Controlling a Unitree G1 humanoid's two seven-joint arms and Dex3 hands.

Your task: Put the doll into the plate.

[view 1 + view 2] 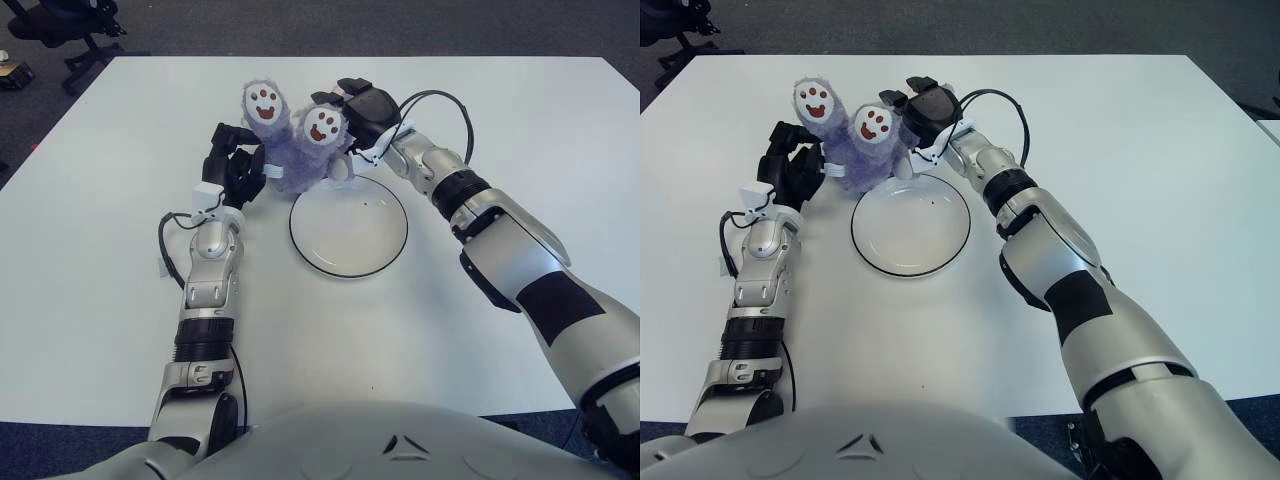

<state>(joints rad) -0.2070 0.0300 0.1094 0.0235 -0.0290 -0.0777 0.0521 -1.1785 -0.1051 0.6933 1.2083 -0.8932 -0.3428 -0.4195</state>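
A purple plush doll [296, 150] sits just beyond the far-left rim of the white, black-edged plate [350, 240]. Its two feet point up and show red smiling paw faces. My left hand [236, 168] is against the doll's left side, fingers curled onto its fur. My right hand [360, 108] is open at the doll's right side, next to the right foot. The doll is held by my left hand only. The doll's lower edge overlaps the plate's rim. Nothing lies inside the plate.
The white table [520, 120] stretches wide on both sides of the plate. A black cable [455, 100] loops off my right forearm. An office chair [62, 25] stands on the dark floor past the table's far-left corner.
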